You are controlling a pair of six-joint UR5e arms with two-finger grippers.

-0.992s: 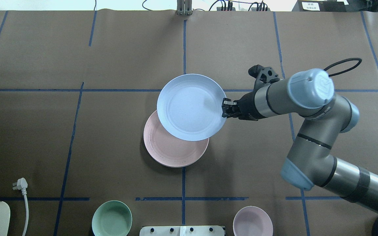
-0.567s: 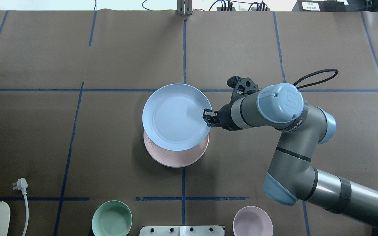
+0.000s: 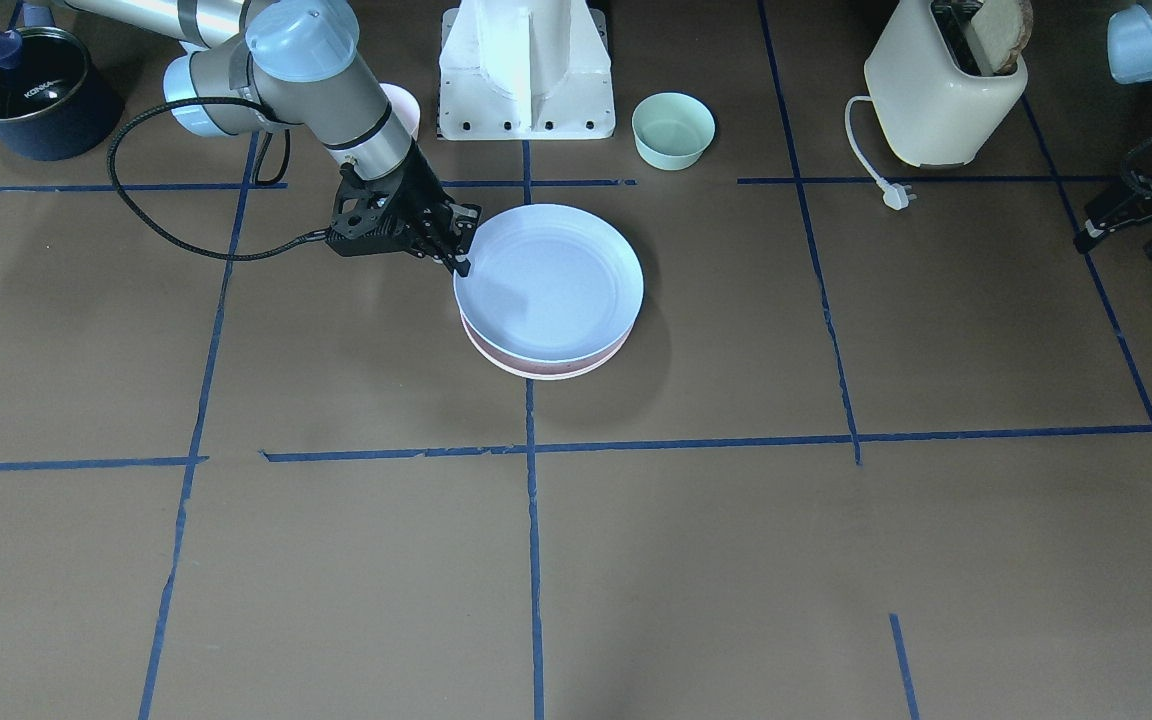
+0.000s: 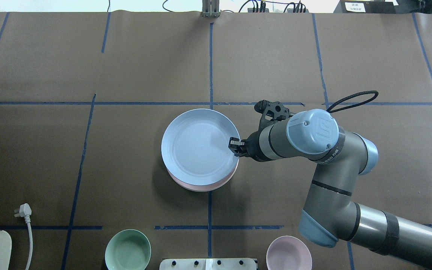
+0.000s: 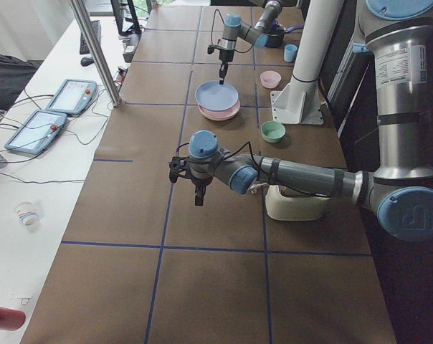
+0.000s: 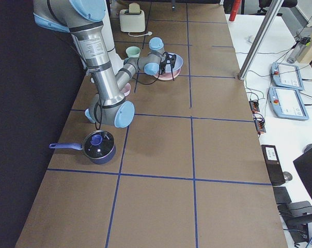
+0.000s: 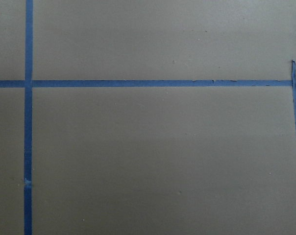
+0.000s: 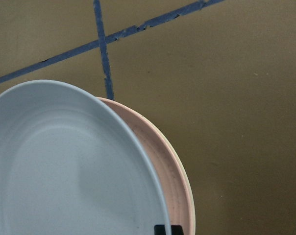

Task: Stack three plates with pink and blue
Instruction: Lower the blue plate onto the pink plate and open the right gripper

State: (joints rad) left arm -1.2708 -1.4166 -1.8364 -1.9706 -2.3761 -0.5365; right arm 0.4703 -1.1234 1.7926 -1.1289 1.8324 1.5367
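One brown-papered table (image 4: pixel 126 67), gridded with blue tape, is seen under everything. Across it the right arm (image 4: pixel 313 131) is reached, and the right gripper (image 4: pixel 234 145) is closed on the rim of the blue plate (image 4: pixel 197 146) — one finger over the lip, the other hidden beneath it. The left arm (image 5: pixel 295 175) is held low over bare paper well apart from the plates; its left gripper (image 5: pixel 198 193) points down, and its fingers are spread open, while only table and tape are shown in its wrist view.

From the right fingertips the blue plate is spread outward, away from the wrist. Directly under it the pink plate (image 4: pixel 201 186) is lain on the table, nearly covered — only a crescent is left showing beyond the blue rim, on the side toward the robot's base. Whether the two plates are touching cannot be judged.

Far off to the robot's left of the gripping fingers a cream toaster (image 3: pixel 941 95) is placed, its white plug (image 4: pixel 23 210) lying on the paper. A dark blue pot (image 3: pixel 26 95) is set behind the right wrist. Back toward the base from the fingers, a green bowl (image 4: pixel 128 250) and a pink bowl (image 4: pixel 289 253) are stood apart.
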